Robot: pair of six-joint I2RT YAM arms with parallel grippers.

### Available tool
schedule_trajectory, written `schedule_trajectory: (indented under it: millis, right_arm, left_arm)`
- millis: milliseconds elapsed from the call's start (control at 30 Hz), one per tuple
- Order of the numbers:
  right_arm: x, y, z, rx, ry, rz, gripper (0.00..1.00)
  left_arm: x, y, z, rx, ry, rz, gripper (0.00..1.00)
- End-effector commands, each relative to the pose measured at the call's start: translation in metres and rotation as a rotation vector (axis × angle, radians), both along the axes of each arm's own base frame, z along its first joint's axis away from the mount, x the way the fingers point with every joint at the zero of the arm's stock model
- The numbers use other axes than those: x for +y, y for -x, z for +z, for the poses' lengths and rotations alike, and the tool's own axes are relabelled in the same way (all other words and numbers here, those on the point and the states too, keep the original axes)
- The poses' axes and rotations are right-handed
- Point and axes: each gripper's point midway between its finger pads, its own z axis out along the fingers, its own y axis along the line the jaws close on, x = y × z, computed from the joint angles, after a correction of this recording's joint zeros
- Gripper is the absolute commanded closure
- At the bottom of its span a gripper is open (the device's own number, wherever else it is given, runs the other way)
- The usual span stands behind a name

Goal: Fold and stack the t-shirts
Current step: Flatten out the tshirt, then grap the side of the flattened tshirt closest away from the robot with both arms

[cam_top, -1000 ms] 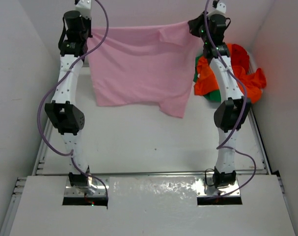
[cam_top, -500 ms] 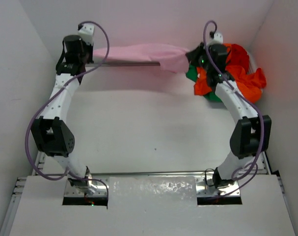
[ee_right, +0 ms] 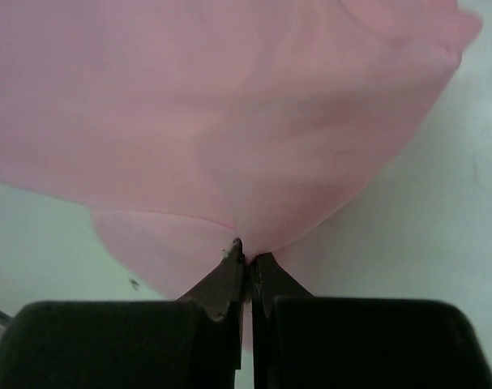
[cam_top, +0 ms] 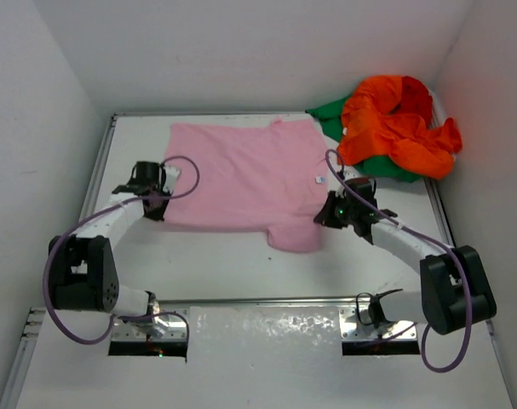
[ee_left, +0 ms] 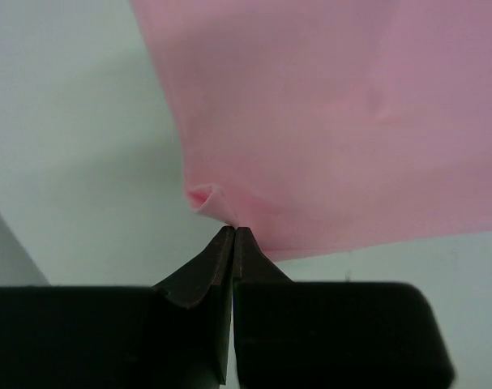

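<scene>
A pink t-shirt lies spread flat in the middle of the table, its sleeves toward the right. My left gripper is low at its near left corner, and in the left wrist view that gripper is shut on a puckered bit of the pink hem. At the shirt's near right edge my right gripper is also low. In the right wrist view it is shut, with pink cloth pinched between the jaws. An orange t-shirt, a red t-shirt and a green t-shirt lie heaped at the back right.
White walls close in the table on the left, back and right. Metal rails run along the near edge in front of the arm bases. The heap of shirts sits just behind my right forearm.
The pink t-shirt hung in the air between both raised grippers a second ago. Both arms have swung down and toward the near side, laying it flat on the table.
</scene>
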Motion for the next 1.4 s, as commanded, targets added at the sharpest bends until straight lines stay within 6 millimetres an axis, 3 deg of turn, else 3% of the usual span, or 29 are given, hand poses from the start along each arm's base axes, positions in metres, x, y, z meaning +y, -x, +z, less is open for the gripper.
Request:
schedule_trajectory:
  millis: [0, 100, 233, 267, 367, 433, 500, 533, 600, 733, 800, 867, 900, 933, 967, 1000, 1033, 1067, 1100, 1133, 1233, 1367]
  right_arm:
    - [-0.007, 0.043, -0.036, 0.172, 0.012, -0.001, 1.0]
    - [-0.012, 0.057, -0.052, 0.233, 0.039, 0.007, 0.98]
    - [-0.016, 0.061, -0.064, 0.299, 0.091, 0.031, 0.75]
    - [-0.019, 0.057, -0.063, 0.29, 0.117, 0.042, 0.73]
    - [-0.022, 0.04, -0.054, 0.278, 0.162, 0.044, 0.75]
    - [-0.022, 0.027, -0.047, 0.27, 0.177, 0.033, 0.84]
    - [-0.019, 0.022, -0.051, 0.299, 0.173, 0.035, 0.89]
    - [-0.015, 0.01, -0.048, 0.292, 0.173, 0.039, 0.9]
    - [-0.014, 0.002, -0.048, 0.298, 0.182, 0.043, 0.89]
    - [-0.018, -0.023, -0.035, 0.266, 0.253, 0.07, 0.46]
    - [-0.021, -0.027, -0.018, 0.227, 0.283, 0.091, 0.4]
    - [-0.029, -0.024, -0.004, 0.169, 0.321, 0.099, 0.35]
    - [-0.034, -0.012, -0.007, 0.167, 0.33, 0.1, 0.35]
    - [-0.038, -0.007, 0.011, 0.105, 0.329, 0.089, 0.35]
    - [-0.043, 0.0, 0.013, 0.095, 0.338, 0.075, 0.35]
    - [-0.049, 0.023, -0.003, 0.145, 0.346, 0.075, 0.36]
    - [-0.048, 0.033, 0.002, 0.124, 0.326, 0.058, 0.36]
    - [-0.043, 0.045, -0.002, 0.13, 0.301, 0.075, 0.36]
    - [-0.04, 0.063, -0.021, 0.152, 0.286, 0.096, 0.36]
    - [-0.027, 0.073, -0.025, 0.145, 0.263, 0.137, 0.35]
    - [-0.005, 0.086, -0.033, 0.119, 0.183, 0.187, 0.35]
    - [0.002, 0.083, -0.05, 0.116, 0.139, 0.166, 0.35]
  left_arm:
    - [0.012, 0.038, -0.027, 0.099, -0.051, -0.011, 1.0]
    - [0.012, 0.048, -0.041, 0.118, -0.052, -0.016, 1.0]
    - [0.011, 0.058, -0.049, 0.147, -0.051, -0.029, 1.0]
    - [0.011, 0.059, -0.049, 0.15, -0.053, -0.031, 1.0]
    - [0.011, 0.061, -0.05, 0.155, -0.053, -0.033, 1.0]
    - [0.012, 0.057, -0.049, 0.143, -0.054, -0.032, 1.0]
    - [0.011, 0.046, -0.042, 0.104, -0.05, -0.029, 1.0]
    - [0.01, 0.038, -0.038, 0.081, -0.043, -0.027, 1.0]
    - [0.007, 0.033, -0.037, 0.066, -0.03, -0.027, 1.0]
    - [0.001, 0.03, -0.042, 0.085, 0.006, -0.028, 1.0]
    - [-0.001, 0.035, -0.046, 0.107, 0.018, -0.029, 1.0]
    - [-0.002, 0.039, -0.048, 0.115, 0.022, -0.031, 1.0]
    - [-0.002, 0.04, -0.048, 0.115, 0.022, -0.031, 1.0]
    - [-0.001, 0.041, -0.048, 0.115, 0.018, -0.03, 1.0]
    - [0.0, 0.042, -0.048, 0.115, 0.015, -0.028, 1.0]
    - [0.001, 0.042, -0.048, 0.114, 0.011, -0.025, 1.0]
    - [0.001, 0.043, -0.047, 0.112, 0.008, -0.021, 1.0]
    - [0.002, 0.043, -0.047, 0.111, 0.007, -0.021, 1.0]
    - [0.001, 0.042, -0.047, 0.109, 0.008, -0.018, 1.0]
    - [0.002, 0.043, -0.047, 0.109, 0.006, -0.015, 1.0]
    - [0.002, 0.043, -0.046, 0.11, 0.008, -0.015, 1.0]
    - [0.002, 0.043, -0.045, 0.104, 0.007, -0.014, 1.0]
